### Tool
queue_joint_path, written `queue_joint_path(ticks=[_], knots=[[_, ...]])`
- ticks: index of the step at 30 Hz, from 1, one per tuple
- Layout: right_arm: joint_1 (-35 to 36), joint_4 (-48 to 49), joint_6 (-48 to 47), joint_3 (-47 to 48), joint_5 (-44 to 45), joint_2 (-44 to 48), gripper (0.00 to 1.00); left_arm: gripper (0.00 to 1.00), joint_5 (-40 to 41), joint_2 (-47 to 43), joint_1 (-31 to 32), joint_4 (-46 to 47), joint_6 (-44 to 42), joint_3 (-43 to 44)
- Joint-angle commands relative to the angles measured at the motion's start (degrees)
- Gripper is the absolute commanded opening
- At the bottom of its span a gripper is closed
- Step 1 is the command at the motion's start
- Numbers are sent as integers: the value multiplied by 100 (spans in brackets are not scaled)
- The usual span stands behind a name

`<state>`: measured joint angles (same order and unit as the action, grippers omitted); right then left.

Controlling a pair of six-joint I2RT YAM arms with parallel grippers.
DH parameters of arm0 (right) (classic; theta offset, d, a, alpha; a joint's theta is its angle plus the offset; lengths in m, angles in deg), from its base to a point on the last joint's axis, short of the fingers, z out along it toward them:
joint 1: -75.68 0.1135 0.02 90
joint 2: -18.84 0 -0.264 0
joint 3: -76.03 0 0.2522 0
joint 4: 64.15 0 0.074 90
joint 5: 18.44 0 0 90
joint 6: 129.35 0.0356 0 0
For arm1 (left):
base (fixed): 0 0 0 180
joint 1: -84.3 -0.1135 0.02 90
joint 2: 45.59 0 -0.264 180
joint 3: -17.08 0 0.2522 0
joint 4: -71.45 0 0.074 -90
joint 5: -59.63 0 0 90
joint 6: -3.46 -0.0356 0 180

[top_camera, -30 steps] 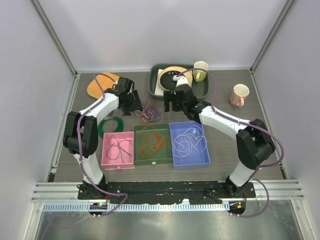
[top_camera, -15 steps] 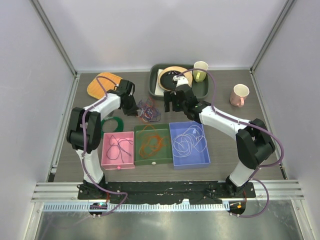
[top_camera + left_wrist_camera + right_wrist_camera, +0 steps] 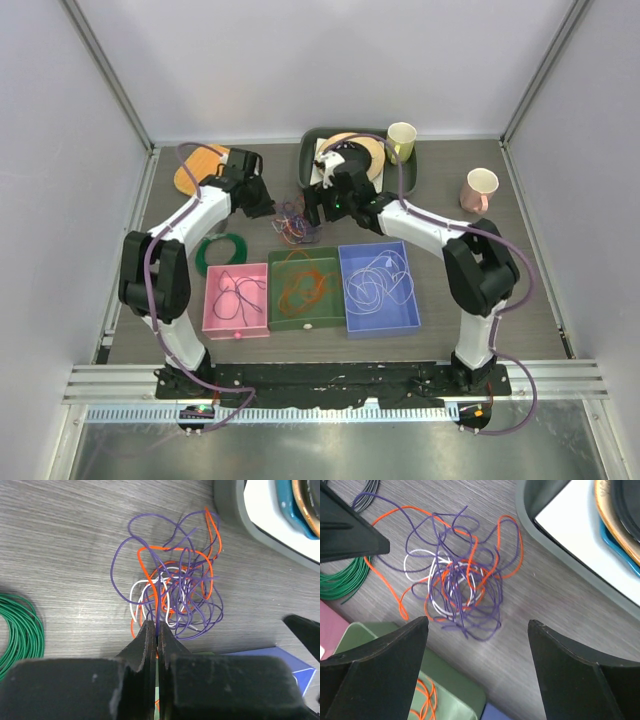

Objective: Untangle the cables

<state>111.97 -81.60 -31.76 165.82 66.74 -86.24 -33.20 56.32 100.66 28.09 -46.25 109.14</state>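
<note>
Left fingers (image 3: pixel 146 647) are pressed tight together at the near edge of the cables (image 3: pixel 172 592). A purple strand runs right into the slit between them, so they look to be pinching it. Right fingers (image 3: pixel 390 670) are spread wide and hold nothing. They hang over the same clump from the other side, and I cannot see them touching it.

Closest to the arm bases, three bins sit side by side on the surface (image 3: pixel 520 270). The pink bin (image 3: pixel 236 331) has purple cable in it, the green bin (image 3: pixel 306 324) has orange, and the blue bin (image 3: pixel 385 327) has white. A green ring (image 3: pixel 22 630) lies flat just past the pink bin.

Past the bins, between the two sets of fingers, the cables lie on the surface in one knotted clump of purple, orange and white. The clump is nearly round. It is a little longer along the line from the left fingers toward the tray (image 3: pixel 540 535). Its big purple and orange loops point that way, and the farthest orange loop ends just beside the tray's rim. One orange strand trails out the other way, toward the ring.

Farthest off, a yellow cup (image 3: pixel 401 140) stands on the tray and a pink cup (image 3: pixel 479 190) stands on the surface to its right.
</note>
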Motion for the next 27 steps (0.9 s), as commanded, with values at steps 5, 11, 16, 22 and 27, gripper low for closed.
queue_joint_path(ticks=[5,11,16,22,27], knots=[[132,-421,-145,1264,-169,-1215,80,0,81,-198,-36,245,251,141],[194,-564,31,1538,-256,-1586,63,0,98,-171,-36,297,312,150],[273,-493,5,1432,-169,-1551,31,0,142,-180,-36,297,348,133],[264,-274,5,1178,384,-1165,1,0,607,-312,-45,157,321,106],[159,-361,-232,1002,2088,-647,1,0,1206,-452,-325,-220,233,142]])
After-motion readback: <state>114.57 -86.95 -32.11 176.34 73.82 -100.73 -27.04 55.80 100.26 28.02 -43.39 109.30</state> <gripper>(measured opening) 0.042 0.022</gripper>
